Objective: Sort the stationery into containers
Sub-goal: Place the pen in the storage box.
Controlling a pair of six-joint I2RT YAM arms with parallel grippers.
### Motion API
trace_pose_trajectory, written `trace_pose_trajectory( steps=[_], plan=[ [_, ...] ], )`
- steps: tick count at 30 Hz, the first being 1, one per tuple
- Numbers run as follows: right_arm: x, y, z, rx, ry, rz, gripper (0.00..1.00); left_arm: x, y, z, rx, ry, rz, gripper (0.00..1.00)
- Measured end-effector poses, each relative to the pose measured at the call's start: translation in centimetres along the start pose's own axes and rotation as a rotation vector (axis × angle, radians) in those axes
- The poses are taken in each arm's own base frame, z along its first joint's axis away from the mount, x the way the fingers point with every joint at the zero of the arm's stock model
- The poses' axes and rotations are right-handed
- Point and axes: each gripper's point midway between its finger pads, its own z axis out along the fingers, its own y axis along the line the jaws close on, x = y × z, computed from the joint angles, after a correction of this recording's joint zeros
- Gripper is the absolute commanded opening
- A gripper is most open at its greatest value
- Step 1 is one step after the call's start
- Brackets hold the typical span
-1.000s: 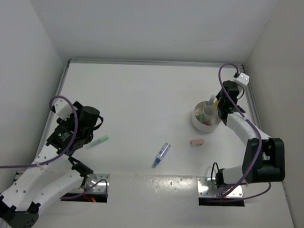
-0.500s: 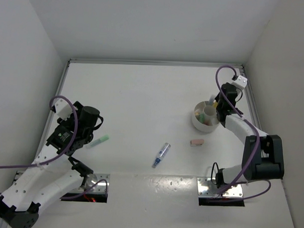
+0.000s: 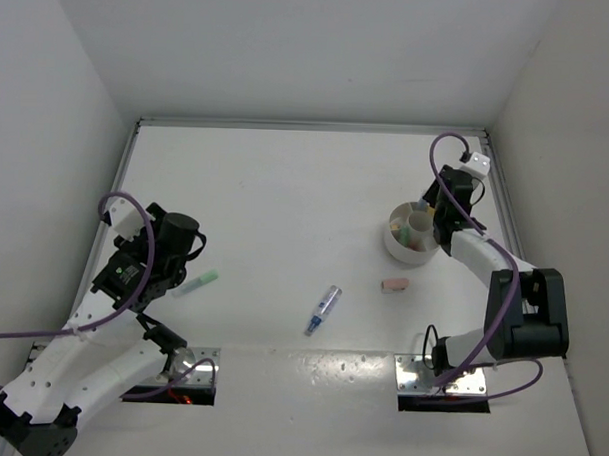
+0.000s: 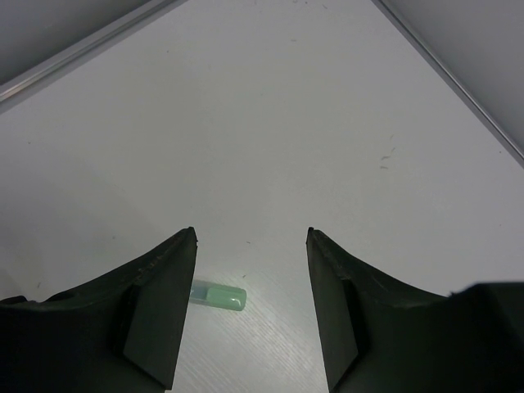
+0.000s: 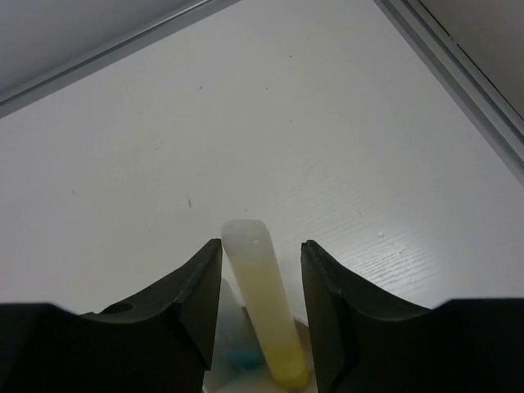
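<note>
Loosening my right gripper, jaws now apart around the yellow pen standing in the bowl: another piece sorted.

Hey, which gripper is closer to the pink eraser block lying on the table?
Right. The right gripper is over the white bowl, just behind the pink eraser block; the left gripper is far to its left, by the green pen.

A white table lies boxed in by plain white walls, a thin metal strip running along its far edge and two square metal plates fixed at its near edge.
</note>
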Motion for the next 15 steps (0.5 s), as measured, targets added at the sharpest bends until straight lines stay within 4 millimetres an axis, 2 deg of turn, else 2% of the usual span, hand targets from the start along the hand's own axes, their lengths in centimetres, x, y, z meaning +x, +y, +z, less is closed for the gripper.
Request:
trace_pose_trajectory(
  steps=[5,10,13,15],
  plan=[
    [0.1,0.0,-0.1,-0.004,0.002,-0.001,0.49,0.0,0.0,0.0,0.001,0.002,0.003,0.61],
    [-0.4,-0.1,-0.6,-0.007,-0.009,0.002,0.58,0.0,0.0,0.0,0.001,0.002,0.003,0.61],
    [-2.4,0.0,-1.8,-0.019,-0.06,0.006,0.66,0.1,-0.1,0.0,0.003,0.006,0.004,0.6],
    [-5.0,0.2,-3.1,-0.039,-0.13,0.017,0.69,0.5,-0.2,0.0,0.005,0.02,0.007,0.59]
  ],
)
